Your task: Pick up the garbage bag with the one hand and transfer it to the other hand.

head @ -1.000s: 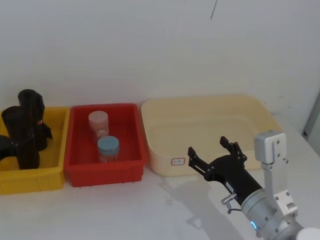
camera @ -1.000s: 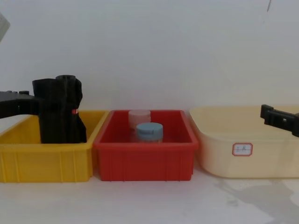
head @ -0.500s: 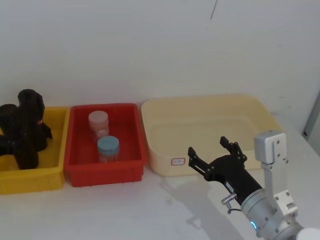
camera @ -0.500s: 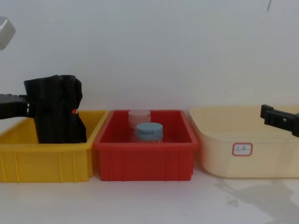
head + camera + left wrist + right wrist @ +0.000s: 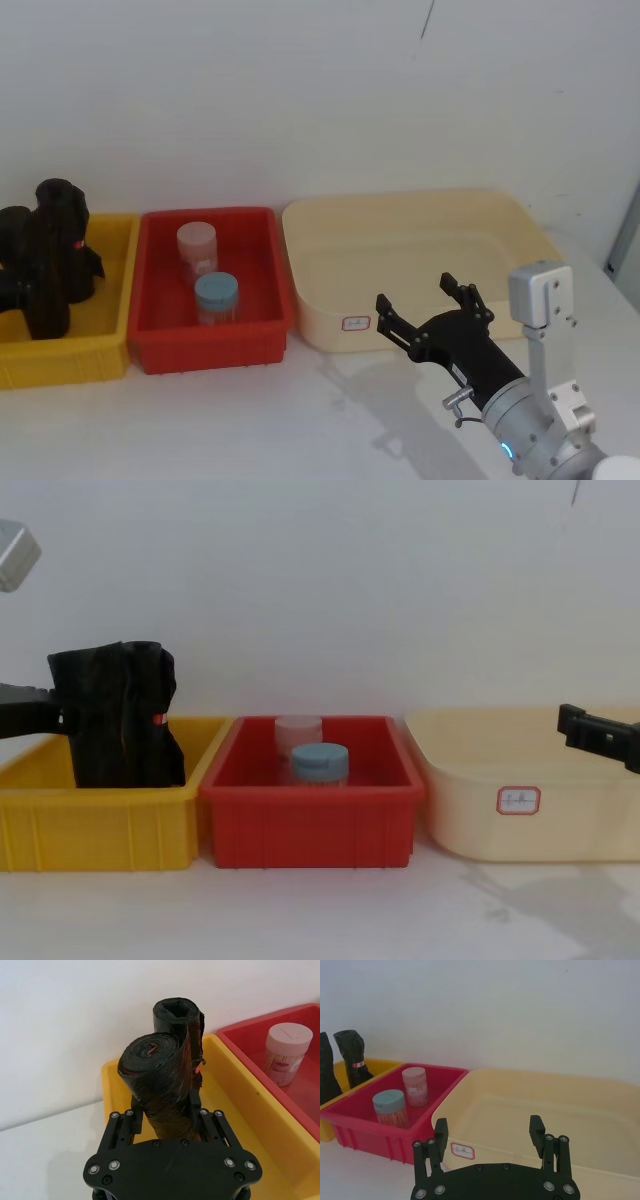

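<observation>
White wall and white tabletop (image 5: 250, 420) surround three bins. On the left gripper (image 5: 166, 1114) the jaws clamp the garbage bag (image 5: 159, 1077), which stands upright in the yellow bin (image 5: 70, 360) (a red-marked roll (image 5: 177, 1015) stands touching behind it). On the right gripper (image 5: 432, 305) the jaws are spread wide and empty, at the cream tub (image 5: 400, 225)'s front edge. In the chest view the bin's wall hides the bag's lower end.

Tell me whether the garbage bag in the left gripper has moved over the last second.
Yes. The garbage bag, held by the left gripper, has shifted left along the yellow bin, away from the red-marked roll standing in it.
</observation>
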`<control>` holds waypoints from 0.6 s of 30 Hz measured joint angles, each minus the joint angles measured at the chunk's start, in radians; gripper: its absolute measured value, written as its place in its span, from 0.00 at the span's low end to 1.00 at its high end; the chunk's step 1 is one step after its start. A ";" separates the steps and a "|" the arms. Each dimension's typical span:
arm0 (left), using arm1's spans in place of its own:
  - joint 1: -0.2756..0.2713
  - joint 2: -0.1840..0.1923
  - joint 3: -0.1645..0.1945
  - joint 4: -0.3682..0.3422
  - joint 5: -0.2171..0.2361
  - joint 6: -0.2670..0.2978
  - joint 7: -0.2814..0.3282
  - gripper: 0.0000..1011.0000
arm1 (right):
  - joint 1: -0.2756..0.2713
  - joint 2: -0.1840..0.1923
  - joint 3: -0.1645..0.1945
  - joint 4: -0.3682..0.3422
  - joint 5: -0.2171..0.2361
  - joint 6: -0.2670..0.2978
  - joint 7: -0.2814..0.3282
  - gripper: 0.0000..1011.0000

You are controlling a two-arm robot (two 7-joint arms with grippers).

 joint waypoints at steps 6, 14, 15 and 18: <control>0.001 -0.001 -0.002 0.000 0.002 0.001 -0.001 0.47 | 0.000 0.000 0.000 0.000 0.000 0.000 0.000 0.99; 0.013 0.008 -0.002 -0.018 0.009 0.003 -0.015 0.43 | 0.000 0.000 0.000 0.000 0.000 0.000 0.000 0.99; 0.015 0.011 0.000 -0.024 0.012 0.004 -0.020 0.43 | 0.000 0.000 0.000 0.000 0.000 0.000 0.000 0.99; 0.020 0.016 0.003 -0.036 0.017 0.004 -0.025 0.42 | 0.000 0.000 0.000 0.000 0.000 0.000 0.000 0.99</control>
